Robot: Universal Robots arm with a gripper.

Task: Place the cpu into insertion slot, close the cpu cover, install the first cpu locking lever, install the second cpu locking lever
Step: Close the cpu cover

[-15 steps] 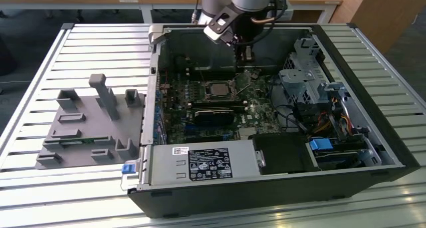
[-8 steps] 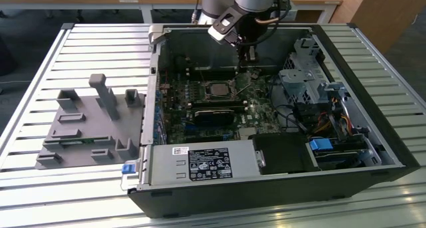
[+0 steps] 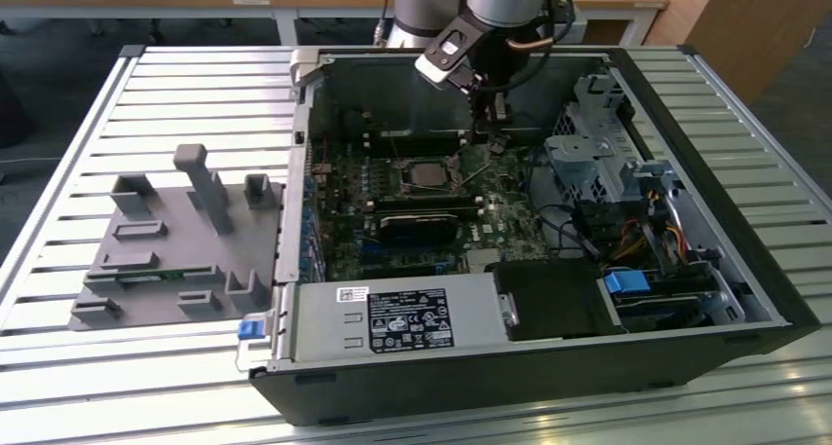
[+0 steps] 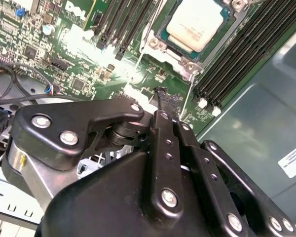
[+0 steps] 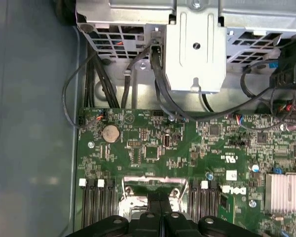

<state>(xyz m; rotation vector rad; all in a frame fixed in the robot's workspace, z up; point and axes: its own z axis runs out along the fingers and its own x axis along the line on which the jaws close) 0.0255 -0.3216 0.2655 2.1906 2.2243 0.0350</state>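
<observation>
- The open computer case (image 3: 520, 387) holds the green motherboard (image 5: 212, 143); I hang over it.
- The insertion slot (image 3: 427, 175) lies just beyond my fingertips, toward the exterior view's left.
- The cpu cover (image 4: 187, 63) looks lowered around the cpu (image 4: 195, 22), which is seated in the slot.
- A thin locking lever (image 4: 186, 96) runs lengthwise just beside my gripper (image 4: 162, 94), whose fingers are pressed together and grasp nothing.

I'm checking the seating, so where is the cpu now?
In the second wrist view the cpu sits in its socket on the green board, between black slot rows, just past the gripper.
</observation>
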